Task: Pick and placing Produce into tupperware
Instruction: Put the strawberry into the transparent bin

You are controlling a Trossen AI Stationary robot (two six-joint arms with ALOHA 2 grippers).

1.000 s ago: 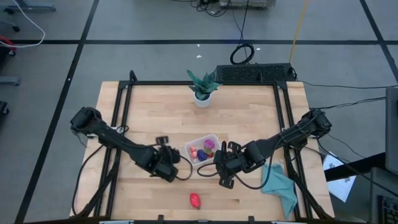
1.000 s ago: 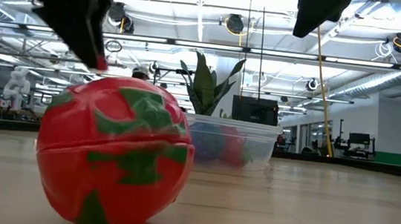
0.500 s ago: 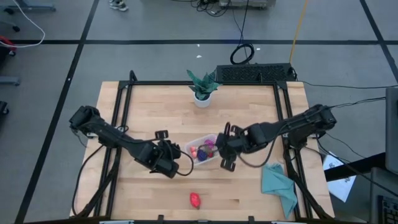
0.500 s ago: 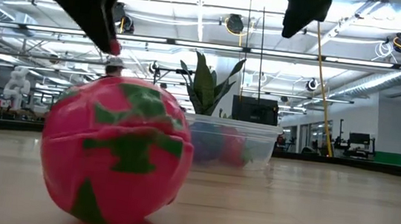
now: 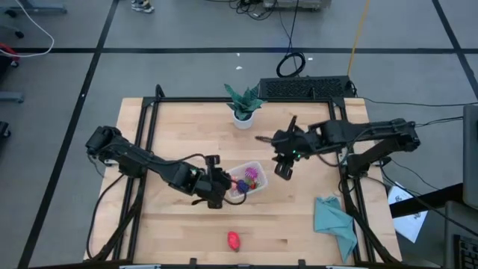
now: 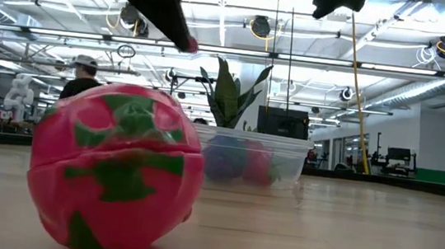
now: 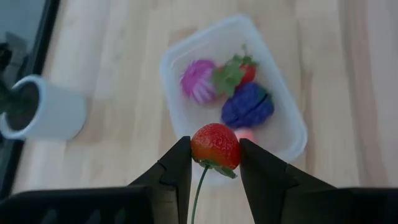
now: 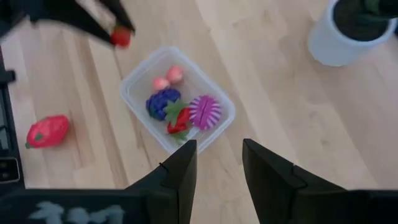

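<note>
The tupperware (image 5: 249, 179) is a clear tub at mid table, holding a pink-purple fruit (image 7: 198, 81), a strawberry (image 7: 239, 71), a purple grape bunch (image 7: 247, 106) and small pink pieces. My left gripper (image 5: 224, 188) hangs at the tub's left near corner, shut on a small red fruit (image 7: 215, 145). My right gripper (image 5: 282, 166) is raised to the right of the tub, open and with nothing between its fingers (image 8: 219, 163). A larger red fruit with green patches (image 5: 234, 240) rests on the table near the front edge. My left gripper pinches the small red fruit by its two opposite sides (image 7: 196, 147) between the free ends of its fingers. The fingers slant down from the table's left toward the tub. The fruit is lifted clear above the tub's rim, and its green stem (image 7: 200, 180) trails back between the fingers.
A potted plant in a white pot (image 5: 243, 107) stands at the far edge. A teal cloth (image 5: 334, 223) lies at the near right. A black frame (image 5: 149, 134) runs along the table's sides. Bare wood lies between the tub and the plant.
My right gripper has risen and gone from the tub's right side toward the table's far side, its fingers still apart. My left gripper has moved right and up to the tub's corner, carrying the small red fruit.
</note>
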